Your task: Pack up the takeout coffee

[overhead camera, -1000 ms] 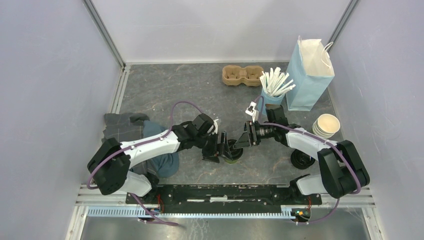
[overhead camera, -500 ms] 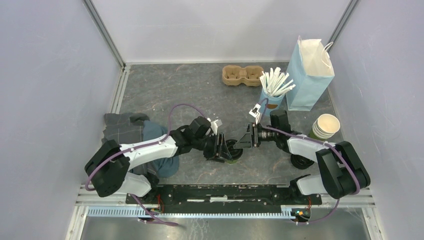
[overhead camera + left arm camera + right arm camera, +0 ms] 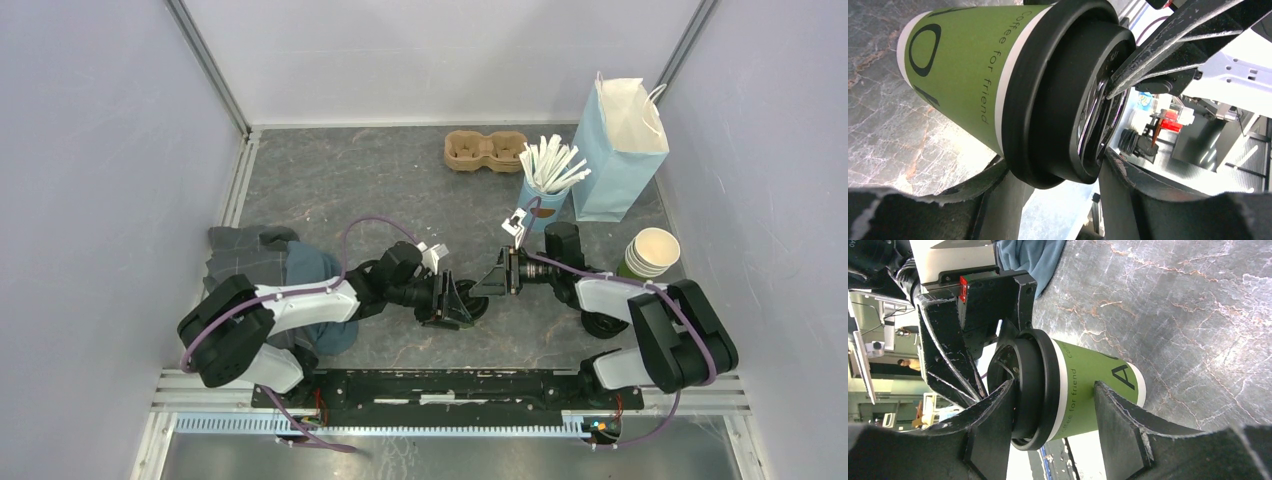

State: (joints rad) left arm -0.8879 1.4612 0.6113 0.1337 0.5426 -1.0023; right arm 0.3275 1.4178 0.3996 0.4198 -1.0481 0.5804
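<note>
Since both sets of jaws are crowding one cup, my plan for this step is simple: settle who owns it before anything lifts. The takeout coffee (image 3: 468, 303), a small green paper cup with a round black plastic lid (image 3: 1058, 100), looks to be standing upright near the front middle of the grey marble desk (image 3: 350, 190). It's right between the two arms and well apart from the tall light-blue paper bag (image 3: 620, 150) in the far right corner.

My left jaws are rolled on their side and pinching the lid, one finger at its rim and the other over its top. My right jaws are spread, one fingertip (image 3: 1120, 80) touching the lid's top and the other finger beside the green wall. Can't tell whether they're actually squeezing.

So I'd check the lid is pushed fully home, then let one side hold while the other backs straight off. Otherwise they'll tug against each other and tip it. Gripping the paper wall under the rim beats hanging it by the lid, imo. Carry it upright and steer wide of the light-blue cup of white sticks (image 3: 545, 190) just beside the bag.
</note>
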